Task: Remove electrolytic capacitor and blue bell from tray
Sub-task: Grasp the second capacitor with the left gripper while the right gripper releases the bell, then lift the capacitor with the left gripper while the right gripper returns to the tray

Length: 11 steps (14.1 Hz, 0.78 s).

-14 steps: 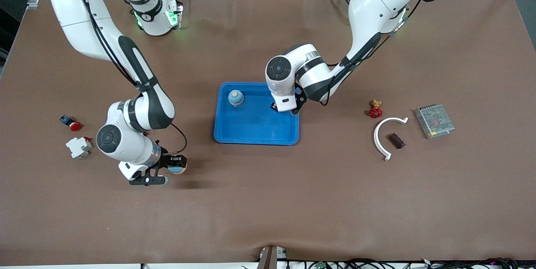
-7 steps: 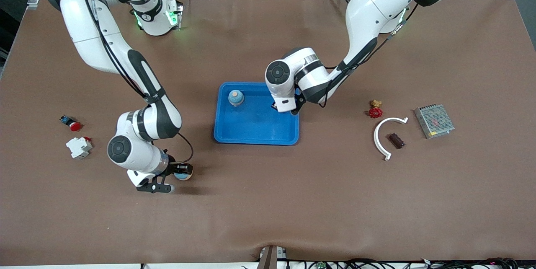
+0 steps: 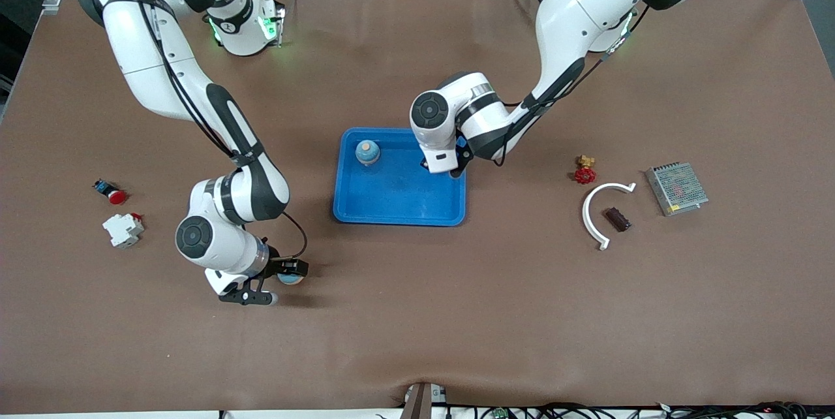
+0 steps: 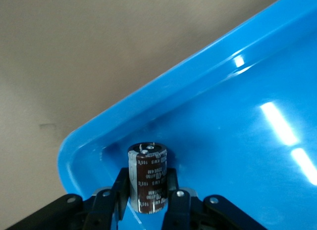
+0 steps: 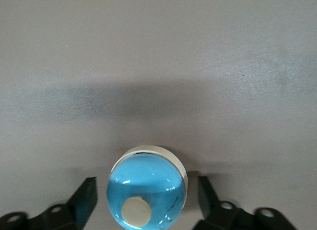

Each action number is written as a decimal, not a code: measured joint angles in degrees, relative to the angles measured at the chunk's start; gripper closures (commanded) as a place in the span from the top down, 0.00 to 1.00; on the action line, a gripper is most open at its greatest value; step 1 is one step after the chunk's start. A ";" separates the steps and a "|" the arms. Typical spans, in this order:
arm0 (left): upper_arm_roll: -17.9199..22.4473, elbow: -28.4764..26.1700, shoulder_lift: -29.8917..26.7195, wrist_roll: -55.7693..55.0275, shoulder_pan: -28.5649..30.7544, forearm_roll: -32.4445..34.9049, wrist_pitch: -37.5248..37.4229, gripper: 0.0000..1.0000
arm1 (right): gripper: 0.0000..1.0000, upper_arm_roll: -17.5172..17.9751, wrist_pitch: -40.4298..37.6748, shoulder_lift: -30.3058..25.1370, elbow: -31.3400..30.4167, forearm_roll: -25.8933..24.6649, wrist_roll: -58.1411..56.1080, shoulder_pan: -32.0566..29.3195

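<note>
A dark brown capacitor [image 4: 147, 170] stands in a corner of the blue tray [image 3: 398, 207], close to the tray's rim [image 4: 163, 81]. My left gripper [image 3: 445, 171] is shut on it, its fingers [image 4: 174, 190] pressing both sides. A blue bell with a pale knob [image 3: 290, 279] sits on the brown table, nearer to the front camera than the tray and toward the right arm's end. My right gripper [image 3: 287, 273] is open around the bell [image 5: 147, 190], with a gap on each side. A second blue bell [image 3: 367, 153] stands in the tray.
A red push button [image 3: 112, 193] and a white breaker [image 3: 122, 230] lie at the right arm's end. A red valve [image 3: 584, 172], a white curved piece [image 3: 600, 210], a small dark block [image 3: 617, 218] and a metal power supply [image 3: 676, 188] lie at the left arm's end.
The right arm has moved toward the left arm's end and the front camera. The blue bell shows shifted the same way beside its gripper. The left arm has barely shifted over the tray corner.
</note>
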 measured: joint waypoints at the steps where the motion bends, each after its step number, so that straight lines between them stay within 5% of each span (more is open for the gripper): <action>1: 0.06 1.15 -0.28 0.01 0.33 0.68 -0.27 0.00 | 1.00 0.01 -0.10 -0.02 0.39 0.00 0.09 0.02; 6: 0.55 10.28 -3.38 8.11 4.86 5.01 -9.60 0.00 | 1.00 0.43 -13.16 -4.78 1.64 0.01 7.12 1.30; 11: 0.61 11.50 -6.28 26.27 15.37 4.52 -15.51 0.00 | 1.00 0.45 -9.17 -19.54 -15.32 0.01 11.64 5.39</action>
